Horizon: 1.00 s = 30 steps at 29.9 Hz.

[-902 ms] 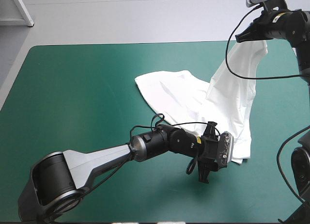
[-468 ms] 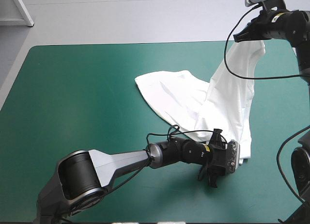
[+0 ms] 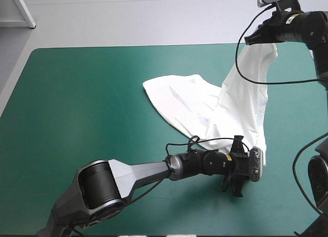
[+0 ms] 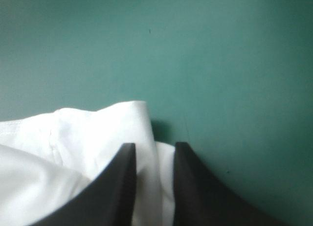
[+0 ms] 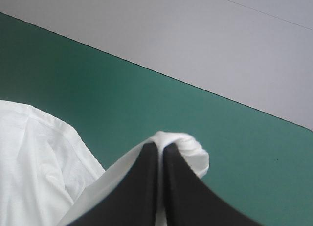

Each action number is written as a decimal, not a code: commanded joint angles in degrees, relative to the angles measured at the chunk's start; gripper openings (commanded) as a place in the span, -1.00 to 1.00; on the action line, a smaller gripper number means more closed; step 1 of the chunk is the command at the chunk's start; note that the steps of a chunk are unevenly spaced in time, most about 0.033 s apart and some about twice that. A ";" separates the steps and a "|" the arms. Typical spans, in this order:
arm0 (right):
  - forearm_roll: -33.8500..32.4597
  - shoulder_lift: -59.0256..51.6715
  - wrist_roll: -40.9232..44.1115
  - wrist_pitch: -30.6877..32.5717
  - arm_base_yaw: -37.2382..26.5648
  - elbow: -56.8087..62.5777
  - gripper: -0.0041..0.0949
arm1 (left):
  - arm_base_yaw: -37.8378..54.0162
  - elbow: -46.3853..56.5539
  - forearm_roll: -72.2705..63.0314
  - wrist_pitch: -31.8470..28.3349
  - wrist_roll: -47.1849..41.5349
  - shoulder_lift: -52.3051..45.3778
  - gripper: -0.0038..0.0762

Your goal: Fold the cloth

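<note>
One grip is on the T-shirt [image 3: 189, 101] as far as I can judge. The right gripper [image 5: 160, 146] is raised over the far right of the teal-green cover [image 3: 77, 93], its black fingers pressed together on a bunched knob of white cloth. The left gripper [image 4: 154, 147] lies low near the table's near right. Its fingers stand only a narrow gap apart, with the hem filling that gap, and I read that as a pinch still closing. One panel hangs from the raised grip down to the table, and the rest lies spread flat toward the middle.

My worry is the left bite. It is closing on the hem close to its corner, with little cloth ahead of the fingertips, so a quick lift could pull the edge straight out. The right hold is a wad rather than a flat edge (wads tend to let go unevenly), and if it loosens, the hanging panel will drop onto the flat part. Drawing the two grippers apart out of step could also twist the panel or drag the spread half into creases.

Compared with just before, the left arm has slid right along the near hem to that corner, and the right gripper has edged slightly left.
</note>
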 commanded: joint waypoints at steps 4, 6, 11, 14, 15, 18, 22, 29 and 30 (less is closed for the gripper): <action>0.90 -2.79 -1.03 -2.60 0.01 -1.60 -0.95 | 0.01 -0.96 0.29 -0.57 -1.43 -1.73 -0.86; 0.90 -2.79 -1.22 -2.50 0.01 -1.60 -0.95 | 0.01 -0.96 0.29 -0.95 -1.43 -2.06 -0.86; 0.90 -2.91 -1.22 -2.36 0.01 -1.70 -0.95 | 0.51 -0.96 0.29 -3.63 -1.43 -3.19 -0.86; 0.90 -3.41 -1.45 -2.36 0.01 -1.70 -0.95 | 1.07 -0.96 0.01 -1.78 -1.71 -2.88 -0.86; 0.90 -3.50 -1.69 -2.36 0.01 -1.70 -0.94 | 1.07 -0.96 -0.47 -1.78 -2.22 -2.88 -0.86; 0.90 -3.63 -1.81 -2.36 0.01 -1.70 -0.94 | 1.07 -1.11 -3.95 -1.90 -2.88 -2.88 -0.83; 0.90 -3.63 -1.84 -2.22 0.01 -1.70 -0.95 | 1.07 -1.66 -7.32 1.66 -3.01 -4.59 -0.38; 0.36 -3.63 -1.84 -2.22 0.01 -1.70 -0.95 | 1.07 -1.66 -5.61 6.27 -10.39 -14.57 0.11; 0.36 -3.63 -1.84 -2.22 0.01 -1.70 -0.94 | 1.07 -1.66 -3.56 6.39 -12.09 -15.78 0.11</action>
